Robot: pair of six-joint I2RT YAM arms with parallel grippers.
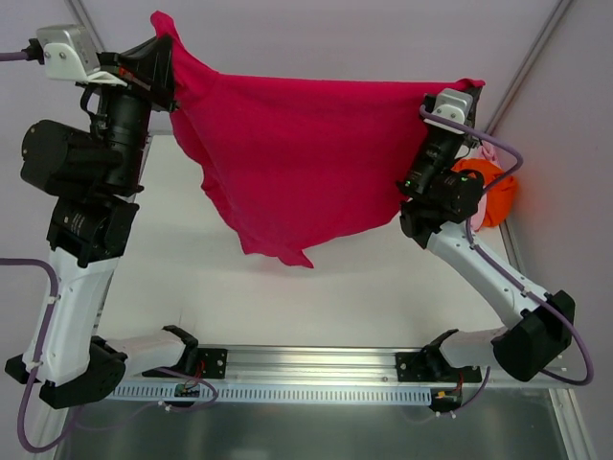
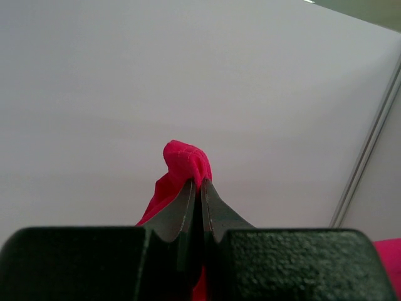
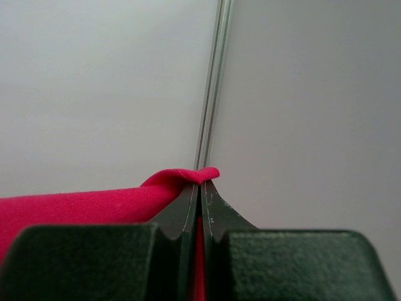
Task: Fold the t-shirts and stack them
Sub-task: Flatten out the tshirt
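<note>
Where the wrist cameras look along their own arms, the left fingers (image 2: 185,210) are pressed together on a bunched tip of the crimson t-shirt (image 2: 182,160). The right fingers (image 3: 188,210) pinch just as tightly on a folded hem edge of it, with only pale wall (image 3: 94,81) beyond. The overhead view shows the rest. Past the rail (image 1: 316,369) at the near edge, the shirt hangs spread between both raised arms over the white surface (image 1: 287,307). Its lower edge droops to a point near the middle, and whether that tip touches down cannot be told. Farther right, behind the right arm, lie the orange t-shirt (image 1: 493,192) and, against it, a bit of the pale pink t-shirt (image 1: 487,150), which neither wrist view catches.
</note>
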